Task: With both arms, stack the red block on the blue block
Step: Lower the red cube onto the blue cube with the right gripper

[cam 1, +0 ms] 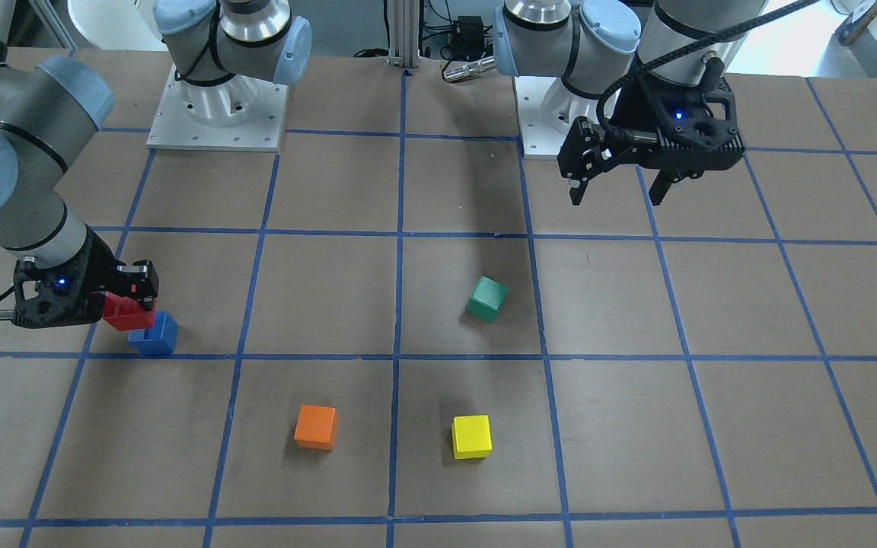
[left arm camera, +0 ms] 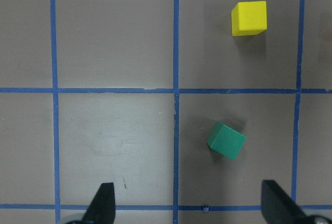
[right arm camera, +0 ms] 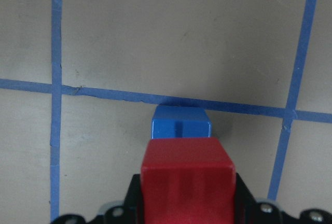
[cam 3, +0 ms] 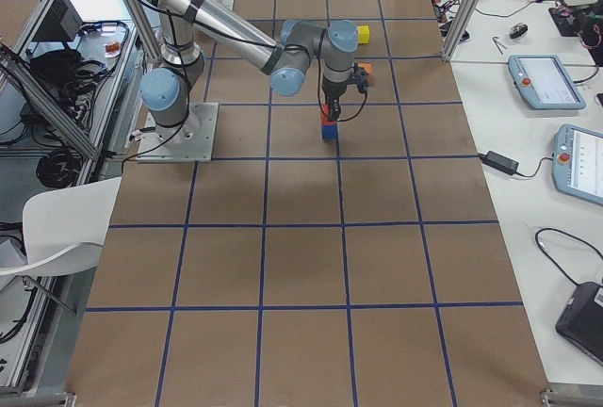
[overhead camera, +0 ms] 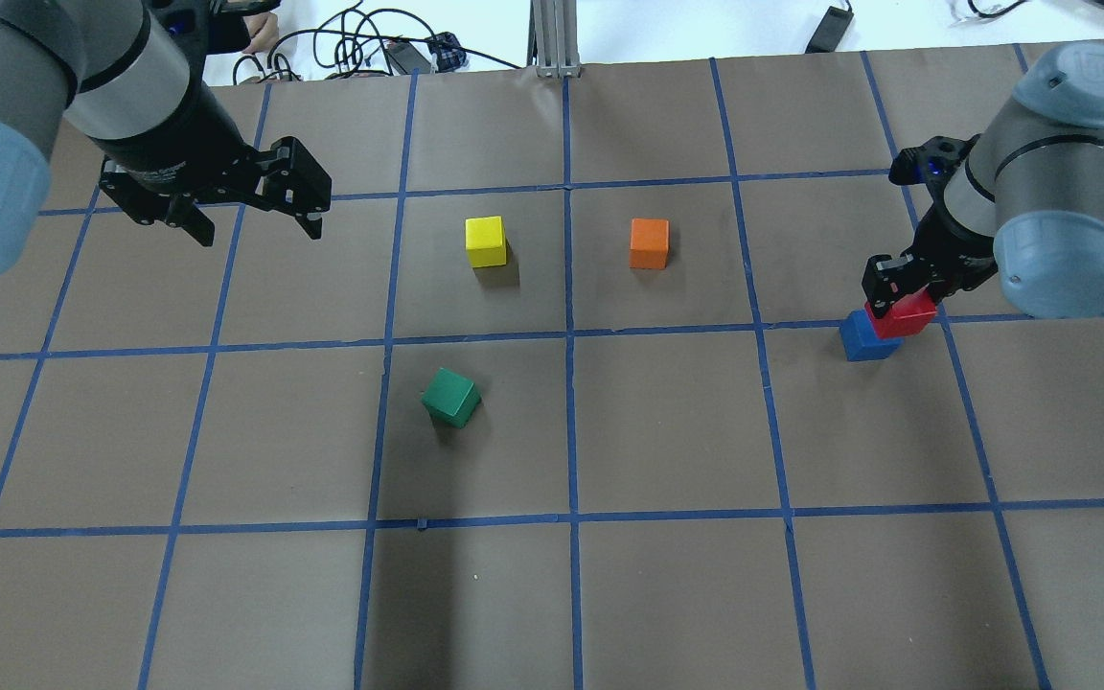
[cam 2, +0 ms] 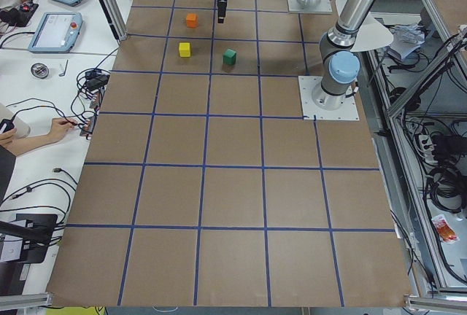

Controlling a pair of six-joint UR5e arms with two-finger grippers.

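Observation:
My right gripper [overhead camera: 900,285] is shut on the red block [overhead camera: 908,315] and holds it right over the blue block [overhead camera: 862,338], which sits on the table by a blue tape line. In the front view the red block [cam 1: 123,311] overlaps the blue block [cam 1: 155,335]. In the right wrist view the red block [right arm camera: 187,177] covers the near part of the blue block [right arm camera: 180,122]. I cannot tell whether they touch. My left gripper [overhead camera: 255,226] is open and empty, hovering high over the table, and shows in the front view [cam 1: 618,190].
A green block [overhead camera: 450,397] lies turned at an angle near the table's middle, with a yellow block [overhead camera: 485,241] and an orange block [overhead camera: 649,242] beyond it. The left wrist view shows the green block [left arm camera: 226,140] and the yellow block [left arm camera: 249,18] below.

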